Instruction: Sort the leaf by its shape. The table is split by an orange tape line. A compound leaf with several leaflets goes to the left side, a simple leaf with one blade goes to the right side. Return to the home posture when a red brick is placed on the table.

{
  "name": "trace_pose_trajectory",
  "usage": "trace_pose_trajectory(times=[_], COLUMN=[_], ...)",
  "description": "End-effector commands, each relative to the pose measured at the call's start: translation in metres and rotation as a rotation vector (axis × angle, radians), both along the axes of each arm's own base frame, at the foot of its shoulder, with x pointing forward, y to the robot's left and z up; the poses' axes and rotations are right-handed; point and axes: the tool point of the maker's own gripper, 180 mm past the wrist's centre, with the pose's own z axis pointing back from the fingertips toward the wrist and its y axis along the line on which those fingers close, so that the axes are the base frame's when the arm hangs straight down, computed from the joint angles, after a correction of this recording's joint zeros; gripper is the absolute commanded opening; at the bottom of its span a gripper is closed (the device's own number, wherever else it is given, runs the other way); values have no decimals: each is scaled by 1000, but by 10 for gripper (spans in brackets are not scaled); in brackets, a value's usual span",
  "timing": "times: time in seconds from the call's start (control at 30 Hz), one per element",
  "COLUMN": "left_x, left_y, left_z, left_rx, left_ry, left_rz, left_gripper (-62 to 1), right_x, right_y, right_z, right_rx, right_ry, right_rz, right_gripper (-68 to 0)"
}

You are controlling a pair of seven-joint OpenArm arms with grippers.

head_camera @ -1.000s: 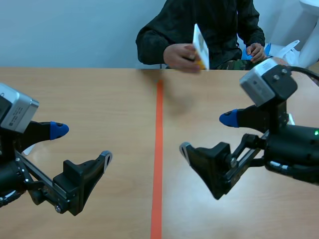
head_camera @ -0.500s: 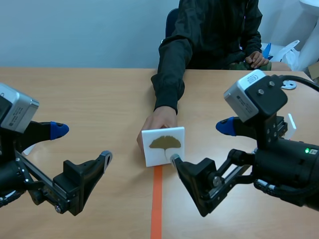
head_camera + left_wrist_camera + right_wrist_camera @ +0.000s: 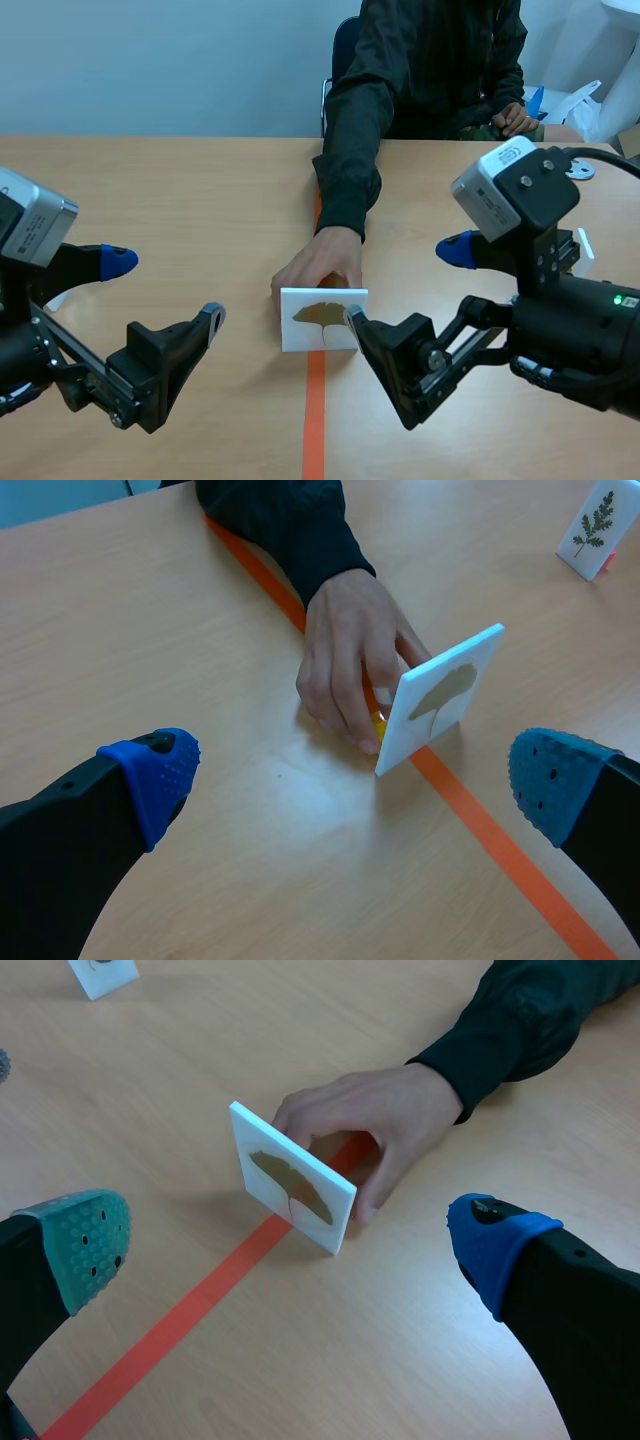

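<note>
1. Black fingers tipped with dotted pads are seen at the near edge of the wooden table (image 3: 180, 190). The left gripper (image 3: 165, 290) is held agape with nothing in it, and the right gripper (image 3: 403, 284) is likewise spread wide and empty.
2. Between them, the orange tape line (image 3: 314, 420) is seen running away across the wood.
3. Ahead of both grippers, nearer the right one, a white card (image 3: 322, 320) is stood on edge squarely across the tape line, on neither side. A single fan-shaped leaf (image 3: 318, 314) on a thin stalk is shown on its face, so it is judged a simple leaf, bound for the right side.
4. The card is steadied from behind by a person's hand (image 3: 318, 268), with fingers curled at its rear face. Something small and yellow is glimpsed at its foot in the left wrist view, though what it is cannot be told.
5. The card is judged light, stiff and thin, with smooth faces that may slip, and it is thought easily toppled. It is best pinched across its two flat faces near the upper edge, once the hand is withdrawn.
6. Farther off, a dark sleeve (image 3: 350, 170) is stretched over the table from the seated person. A second card (image 3: 596, 530), bearing a many-leafleted sprig, is stood well apart from the first.
</note>
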Motion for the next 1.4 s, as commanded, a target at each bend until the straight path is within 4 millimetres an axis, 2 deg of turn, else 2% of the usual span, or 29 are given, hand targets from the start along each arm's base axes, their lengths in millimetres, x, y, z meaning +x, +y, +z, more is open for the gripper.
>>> trace_pose_trajectory(times=[0.0, 0.3, 0.63, 0.77, 1.0, 1.37], left_x=[3, 1, -3, 3, 17, 37], left_y=[-1, -3, -17, -23, -32, -67], left_z=[6, 6, 4, -6, -37, -58], left_rx=[-18, -19, -17, -3, -19, -62], left_ry=[-19, -17, -19, -16, 11, -33], left_rz=[2, -14, -113, -144, -171, -274], left_gripper=[14, 14, 14, 14, 14, 14], right_x=[4, 4, 4, 4, 4, 4], right_y=[2, 2, 1, 1, 1, -1], right_z=[9, 9, 9, 9, 9, 7], right_rx=[17, 17, 16, 16, 13, -17], right_ry=[-29, -29, -29, -29, -30, -40], right_rz=[2, 2, 2, 2, 3, 3], right_gripper=[4, 4, 4, 4, 4, 4])
